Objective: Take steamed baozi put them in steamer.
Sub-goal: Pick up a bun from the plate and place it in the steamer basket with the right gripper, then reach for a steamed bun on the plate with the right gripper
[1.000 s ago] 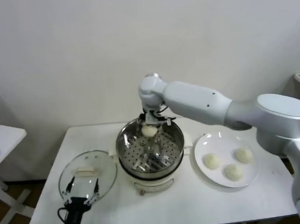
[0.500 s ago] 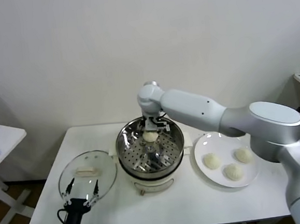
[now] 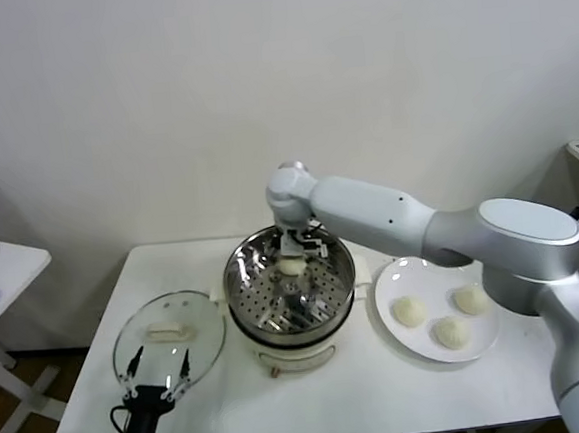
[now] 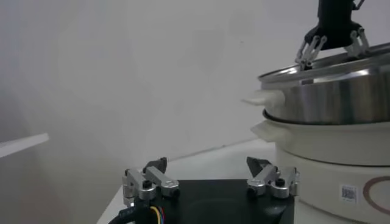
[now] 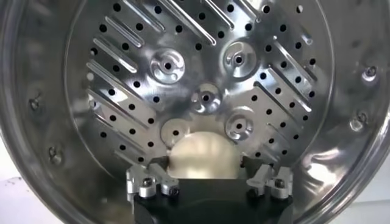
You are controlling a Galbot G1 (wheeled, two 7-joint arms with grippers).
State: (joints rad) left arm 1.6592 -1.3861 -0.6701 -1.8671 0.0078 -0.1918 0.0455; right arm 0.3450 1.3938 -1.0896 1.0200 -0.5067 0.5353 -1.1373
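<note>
Over the last second I had the right pincer (image 3: 290,253) down inside the steamer (image 3: 247,285), and its fingers have just sprung apart from the pinch they had on the baozi (image 5: 201,156). I take that as the first bun delivered, one of four.

In the right wrist view the fingertips (image 5: 146,182) stand spread wide, one on either side of the bun. The bun sits between them on the perforated tray (image 5: 122,67), toward the far side of the pot; I cannot tell whether either tip still brushes the dough. The pincer holds nothing now.

Off to the pincer's right, well apart from it, three more baozi (image 3: 410,311) lie on the white plate (image 3: 386,289) on the table (image 3: 384,400). My judgement is that the next move is a straight lift clear of the rim before swinging over to the plate.

The left pincer (image 3: 160,378) waits low at the table's near edge, spread open and empty, just in front of the glass lid (image 3: 169,336).
</note>
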